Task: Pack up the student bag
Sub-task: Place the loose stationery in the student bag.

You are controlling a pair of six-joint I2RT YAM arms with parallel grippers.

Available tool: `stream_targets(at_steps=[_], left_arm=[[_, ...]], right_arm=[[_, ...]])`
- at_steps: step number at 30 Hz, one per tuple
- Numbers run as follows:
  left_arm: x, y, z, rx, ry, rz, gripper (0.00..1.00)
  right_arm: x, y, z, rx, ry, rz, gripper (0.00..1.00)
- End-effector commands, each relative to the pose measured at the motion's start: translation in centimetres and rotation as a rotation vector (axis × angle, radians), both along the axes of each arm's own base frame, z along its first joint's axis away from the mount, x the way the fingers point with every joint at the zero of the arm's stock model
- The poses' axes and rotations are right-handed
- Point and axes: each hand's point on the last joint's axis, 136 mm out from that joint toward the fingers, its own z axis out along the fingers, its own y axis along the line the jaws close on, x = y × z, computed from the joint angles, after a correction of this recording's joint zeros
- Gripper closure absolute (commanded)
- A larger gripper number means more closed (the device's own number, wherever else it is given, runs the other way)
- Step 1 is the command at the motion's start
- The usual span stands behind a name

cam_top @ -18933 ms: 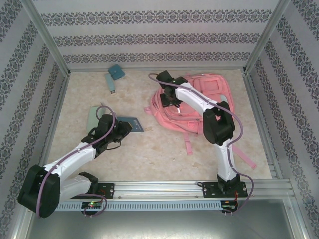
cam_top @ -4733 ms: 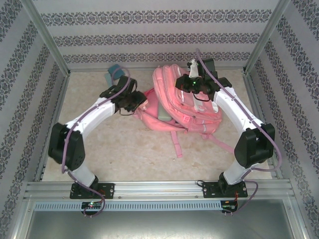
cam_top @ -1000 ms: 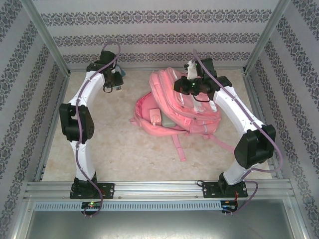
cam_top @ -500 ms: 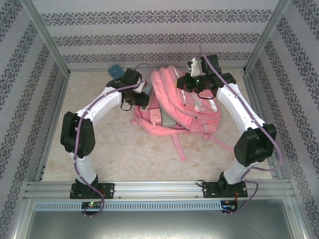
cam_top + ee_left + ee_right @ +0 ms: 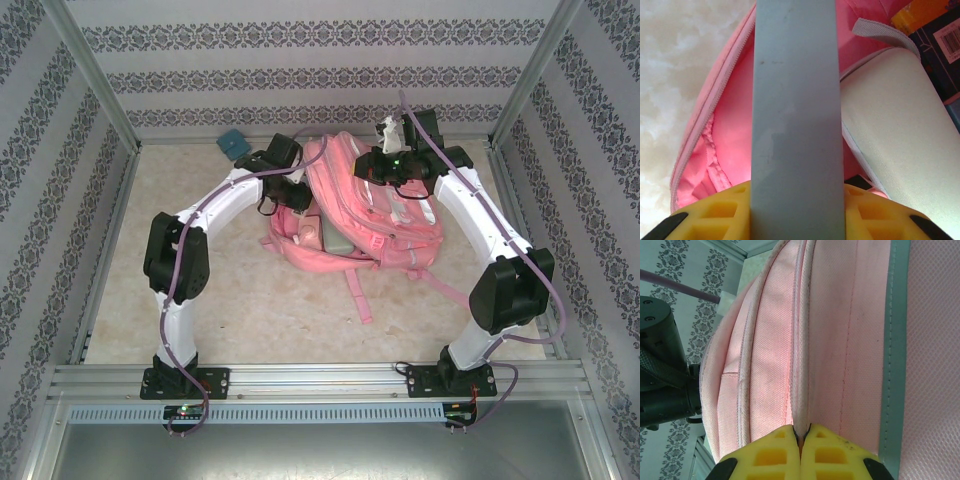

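Student bag [image 5: 400, 235] sits on the worktop [image 5: 250, 300] between the two hands, main compartment unzipped and gaping toward the left hand [image 5: 797, 196]. Left hand is clamped on a grey flat bar [image 5: 797, 100], which runs straight out from its fingers over the bag's open mouth, with pink lining on both sides of it. Whether the far end is inside yet, can't tell. Already in the compartment: a pale case [image 5: 890, 140] just right of the bar and touching the bag's rim, and beyond the case a dark book [image 5: 940, 45] with a barcode and an orange patch. Right hand [image 5: 801, 437] is on the bag's top side, fingers fully clenched and pinching a fabric seam between them, pink panels running away ahead of it. A teal item [image 5: 233, 143] lies on the worktop outside the bag, behind and to the left of the left hand.
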Motion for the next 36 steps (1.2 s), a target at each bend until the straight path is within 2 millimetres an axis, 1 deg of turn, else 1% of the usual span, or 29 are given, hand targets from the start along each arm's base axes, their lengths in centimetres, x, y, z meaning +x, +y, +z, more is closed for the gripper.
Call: stream_targets(at_steps=[1,9,13,14,19,25,27,29,30,31,32,36], left_arm=[[-0.6,-0.3,-0.8,0.052,0.012,-0.046,0.91],[0.0,1.4,0.1,0.153,-0.034,-0.039,0.9],[-0.1,1.4,0.1,0.157,-0.035,-0.051,0.9],[-0.1,1.3,0.0,0.156,-0.035,-0.056,0.88],[-0.4,0.0,-1.4,0.112,0.003,-0.096,0.82],[-0.7,-2.5,-2.6,0.1,0.03,-0.148,0.82],[-0.7,-2.8,-2.9,0.101,0.035,-0.145,0.74],[-0.6,-2.8,-2.6,0.09,0.032,-0.135,0.67],[-0.6,-2.9,-2.3,0.084,0.026,-0.136,0.57],[-0.5,-2.9,-2.0,0.083,0.019,-0.13,0.42],[-0.4,-2.6,-1.7,0.09,0.011,-0.119,0.34],[0.1,-1.3,-0.1,0.118,-0.025,-0.072,0.32]], right_arm=[[-0.2,0.9,4.1,0.057,-0.134,0.043,1.0],[0.1,1.0,3.8,0.062,-0.127,0.046,1.0],[0.2,1.1,3.7,0.064,-0.124,0.047,1.0],[0.3,1.1,3.7,0.064,-0.124,0.047,1.0],[0.4,1.3,3.6,0.068,-0.121,0.049,1.0],[0.3,1.4,3.7,0.069,-0.119,0.053,1.0],[0.3,1.3,3.7,0.068,-0.121,0.051,1.0],[0.2,1.3,3.7,0.065,-0.121,0.049,1.0],[0.2,1.3,3.6,0.064,-0.121,0.051,1.0],[0.2,1.3,3.5,0.063,-0.119,0.05,1.0],[0.2,1.3,3.4,0.062,-0.118,0.051,1.0],[0.2,1.3,3.3,0.062,-0.116,0.051,1.0]])
